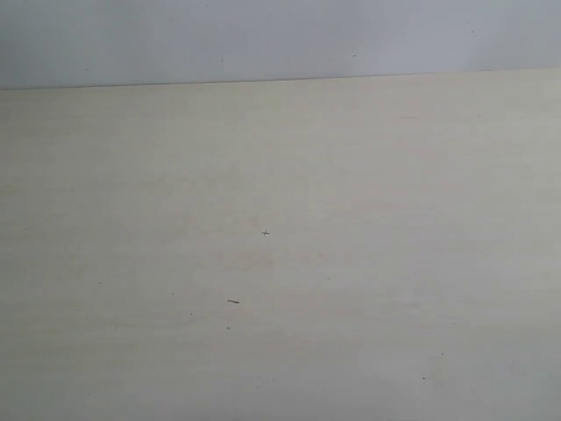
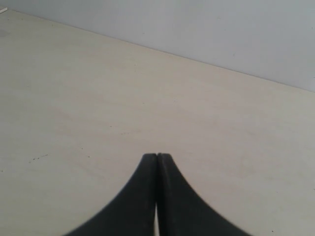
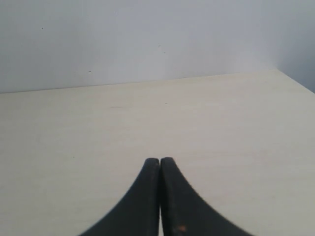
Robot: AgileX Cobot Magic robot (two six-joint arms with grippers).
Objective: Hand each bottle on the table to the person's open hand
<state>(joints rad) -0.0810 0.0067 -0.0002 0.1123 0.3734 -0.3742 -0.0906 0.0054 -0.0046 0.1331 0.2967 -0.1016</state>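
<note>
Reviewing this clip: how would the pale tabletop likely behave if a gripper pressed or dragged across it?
The table looks flat and unbroken, so it would probably stay stiff and not give. Its smooth, faintly grained finish suggests the shut left gripper would likely slide rather than catch.

The exterior view looked down at a slant on the tabletop (image 1: 351, 263), which filled most of the frame. A grey wall (image 1: 280, 35) made a band along the top of the frame. The left wrist view looked forward, low over the tabletop, past the left fingers (image 2: 140, 196) close to the lens. The right wrist view was set likewise behind the right fingers (image 3: 140, 196). All three views shared the tabletop's far edge and the wall.
</note>
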